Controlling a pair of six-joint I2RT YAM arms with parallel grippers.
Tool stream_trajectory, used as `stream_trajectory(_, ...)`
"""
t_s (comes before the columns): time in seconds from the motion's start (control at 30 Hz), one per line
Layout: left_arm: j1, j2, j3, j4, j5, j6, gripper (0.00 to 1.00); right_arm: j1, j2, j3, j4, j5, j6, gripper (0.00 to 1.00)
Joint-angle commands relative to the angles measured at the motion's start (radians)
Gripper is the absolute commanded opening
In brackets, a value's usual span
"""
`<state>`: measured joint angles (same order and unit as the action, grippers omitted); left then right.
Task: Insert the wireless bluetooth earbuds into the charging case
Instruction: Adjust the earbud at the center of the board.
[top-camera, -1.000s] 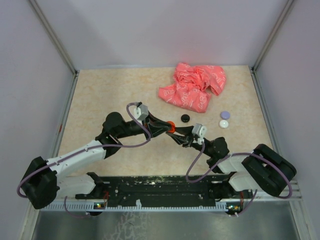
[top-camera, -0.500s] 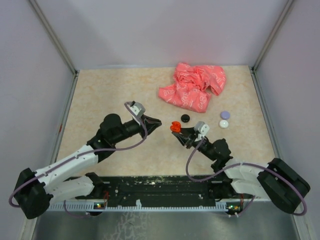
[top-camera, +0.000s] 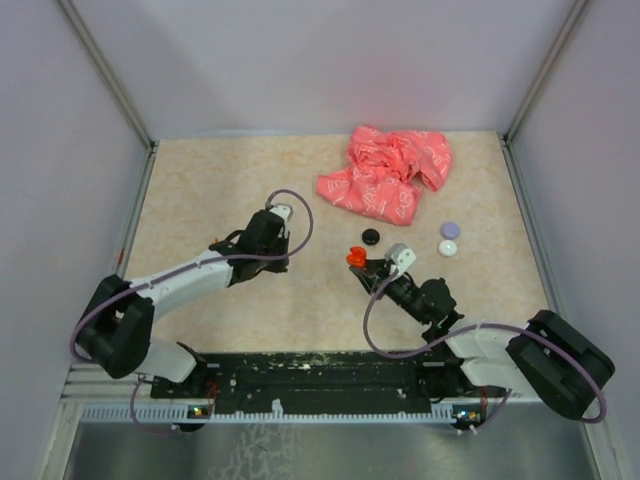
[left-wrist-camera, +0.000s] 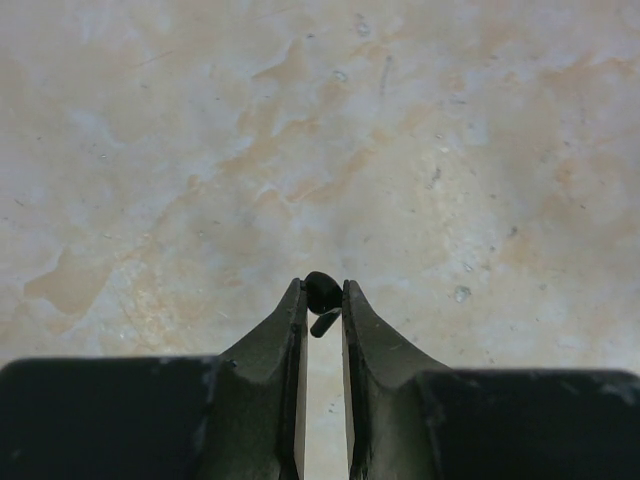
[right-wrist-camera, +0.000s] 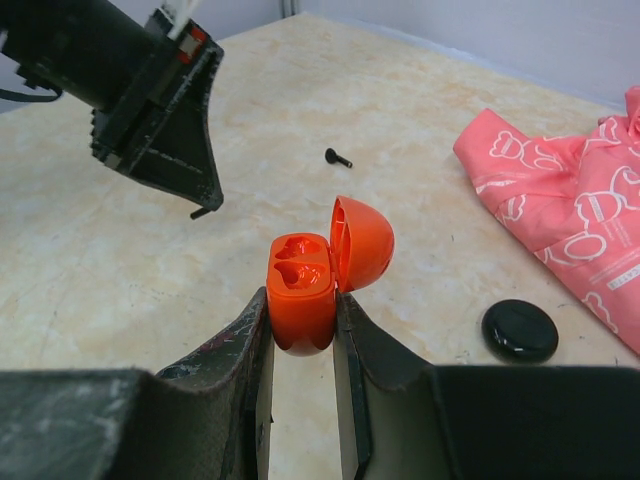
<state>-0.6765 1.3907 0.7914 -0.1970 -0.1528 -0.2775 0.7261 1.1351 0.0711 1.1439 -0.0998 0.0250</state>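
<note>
The marbled counter (top-camera: 210, 190) carries everything. A crumpled pink cloth (top-camera: 385, 175) lies beyond the right pincer (right-wrist-camera: 302, 298), further out and to its right. That pincer is pressed onto the sides of the orange charging case (right-wrist-camera: 300, 265) and holds it clear of the counter. The lid is hinged open and both wells are empty.

The left pincer (left-wrist-camera: 321, 300) stands ahead of the right one and to its left, tips pointing down toward the counter, and the two are apart. A black disc (right-wrist-camera: 520, 330) lies on the counter just right of the right pincer. A pale purple disc (top-camera: 449, 229) and a white disc (top-camera: 448, 247) sit side by side further right.

The left pincer pinches one black earbud (left-wrist-camera: 322, 290) at its very tips. A second black earbud (right-wrist-camera: 338, 157) lies loose on the counter ahead of the right pincer, past the open lid.
</note>
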Motion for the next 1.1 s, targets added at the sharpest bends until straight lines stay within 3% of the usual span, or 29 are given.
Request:
stream_trajectory(0.0, 0.056, 0.094, 0.079, -0.055, 0.007, -0.044, 0.18, 0.007, -0.011, -0.008, 0.104, 0.007, -0.014, 0.0)
stream_trajectory(0.27, 0.105, 0.29, 0.206, -0.103, 0.009, -0.052, 0.23, 0.007, 0.003, -0.018, 0.137, 0.002, -0.011, 0.0)
stream_trajectory(0.47, 0.107, 0.35, 0.259, -0.153, -0.023, -0.055, 0.35, 0.007, 0.005, -0.021, 0.144, -0.01, -0.004, 0.0)
stream_trajectory(0.67, 0.119, 0.317, 0.268, -0.184, -0.038, -0.057, 0.5, 0.007, 0.015, -0.02, 0.166, -0.02, 0.006, 0.0)
stream_trajectory(1.07, 0.301, 0.131, 0.186, -0.218, -0.086, -0.067, 0.52, 0.007, -0.016, -0.023, 0.142, -0.041, 0.008, 0.0)
